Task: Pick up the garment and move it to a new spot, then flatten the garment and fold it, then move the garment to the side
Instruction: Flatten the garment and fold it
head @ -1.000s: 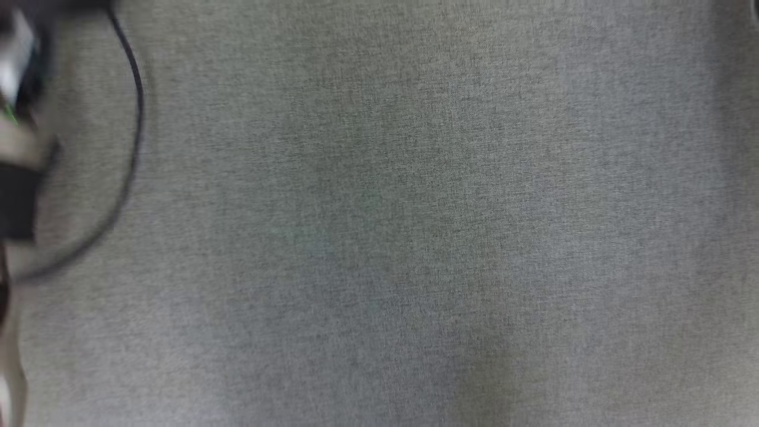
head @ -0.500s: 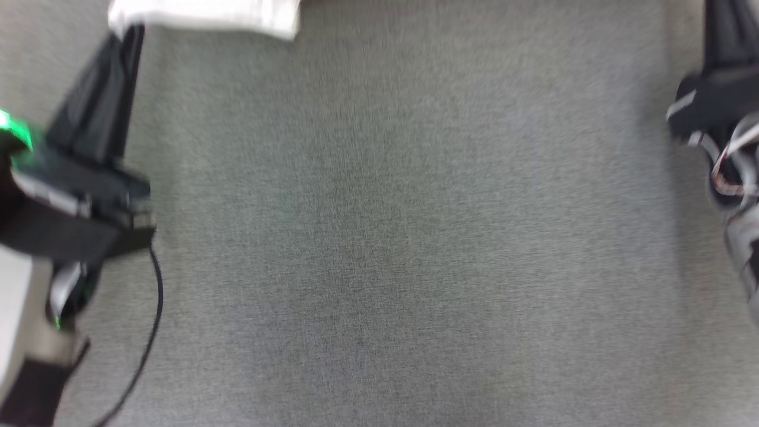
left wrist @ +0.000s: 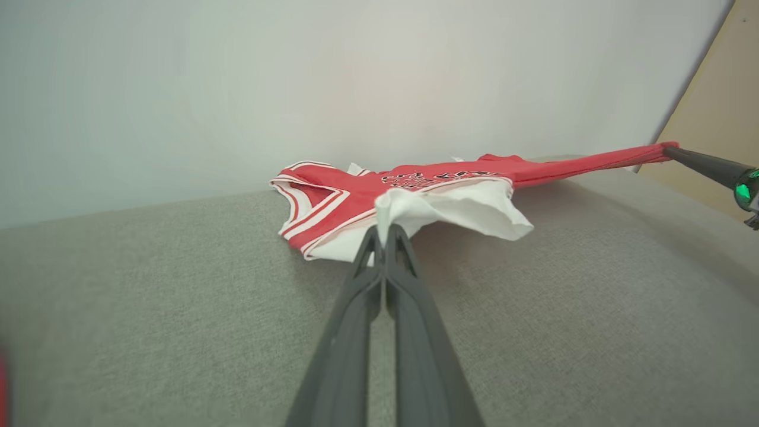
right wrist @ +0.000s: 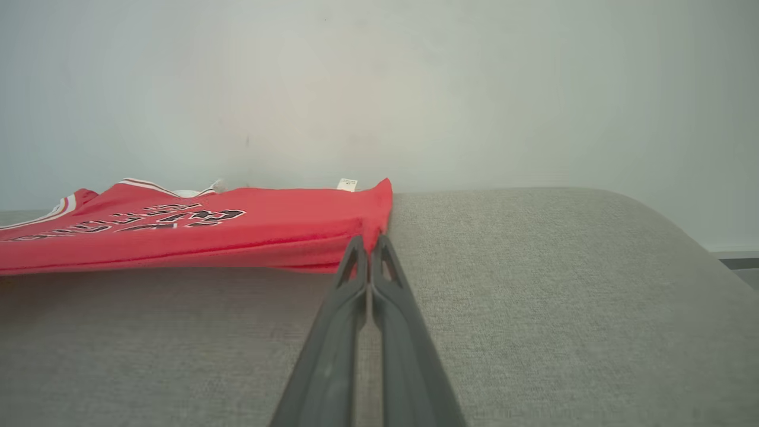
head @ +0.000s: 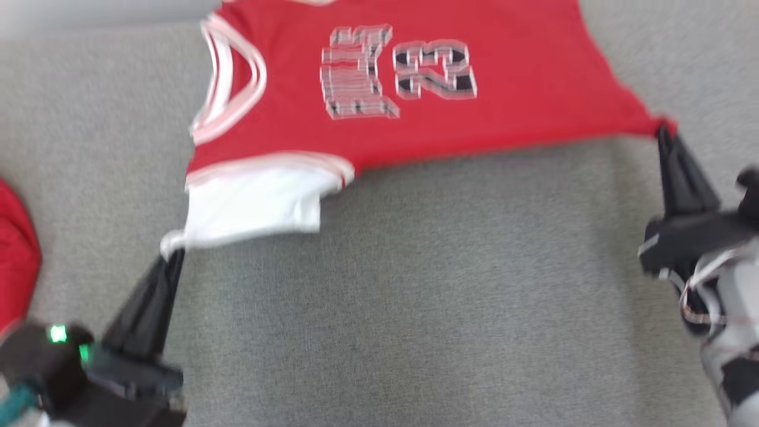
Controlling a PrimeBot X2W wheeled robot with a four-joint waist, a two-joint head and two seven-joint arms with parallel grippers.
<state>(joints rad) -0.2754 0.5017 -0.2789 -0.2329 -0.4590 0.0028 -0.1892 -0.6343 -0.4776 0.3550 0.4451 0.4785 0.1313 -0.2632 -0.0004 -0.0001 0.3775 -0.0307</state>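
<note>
Grey woven fabric surface [head: 415,308], padded look, with a rounded edge off to the right of the right hand [right wrist: 369,242] in the right wrist view. A plain pale wall [right wrist: 415,89] rises straight behind it. In the left wrist view a tan panel [left wrist: 720,118] stands at the far right.

The garment [head: 504,89] is a red jersey with short white sleeves and white-and-red trim at neck and armholes. It is stretched between the two hands, lying on the surface ahead of both sets of fingertips.

The left hand [head: 172,256] is pinched tight on a white fabric corner [head: 255,204] of the garment; the cloth bunches right at its tips [left wrist: 385,232]. The right hand [head: 663,131] is clamped on the red corner at the opposite end, and the edge is pulled taut into a point there. From the left wrist view the right hand [left wrist: 667,149] holds that corner lifted, and the red cloth runs to it as a tight band.

Writing: black figures with a white outline on the chest; a "2" reads in the head view, the figure beside it is too blurred. In the right wrist view the lettering is seen edge-on and is unreadable. A small white tag [right wrist: 347,184] sits at the garment's far edge beyond the right hand; its text is too small to read.

A second red item [head: 15,255] lies beside the left hand, cut off by the picture's edge.
</note>
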